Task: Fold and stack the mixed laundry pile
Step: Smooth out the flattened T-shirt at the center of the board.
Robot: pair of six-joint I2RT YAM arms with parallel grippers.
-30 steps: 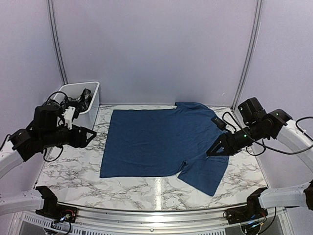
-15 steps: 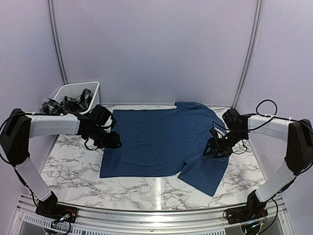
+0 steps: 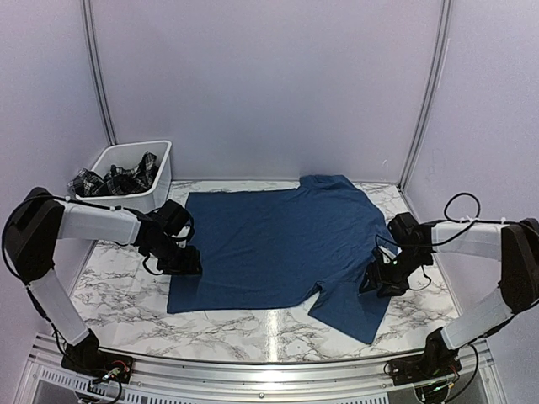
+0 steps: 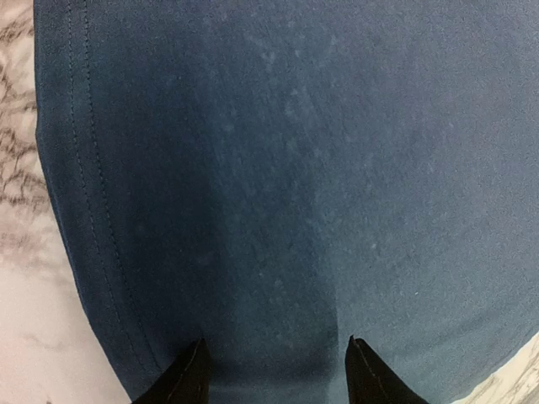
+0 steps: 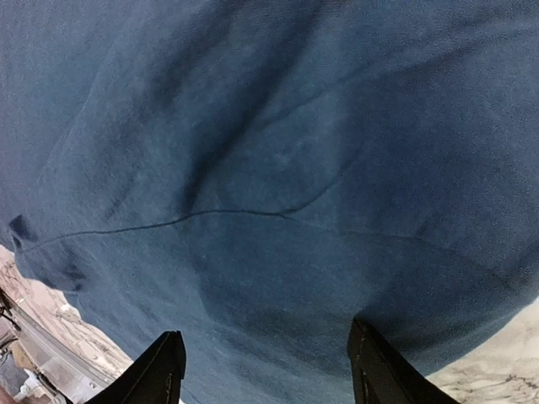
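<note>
The navy t-shirt (image 3: 269,244) lies spread flat on the marble table (image 3: 109,290). My left gripper (image 3: 187,263) is down on its left edge by the hem. In the left wrist view the gripper (image 4: 275,343) is open, fingertips apart on flat blue cloth (image 4: 295,168), with the stitched hem (image 4: 76,210) to their left. My right gripper (image 3: 373,282) rests on the shirt's right side near the sleeve. In the right wrist view it (image 5: 265,330) is open over creased cloth (image 5: 278,126). The black-and-white plaid garment (image 3: 118,178) lies in the bin.
A white plastic bin (image 3: 162,172) stands at the back left, beside the shirt's far left corner. Pale walls close in the back and both sides. A metal rail (image 3: 269,358) runs along the near table edge.
Both arms swung in from the sides and came down onto the shirt's left and right edges, then slid toward the near edge. The shirt shifted slightly nearer with them.
</note>
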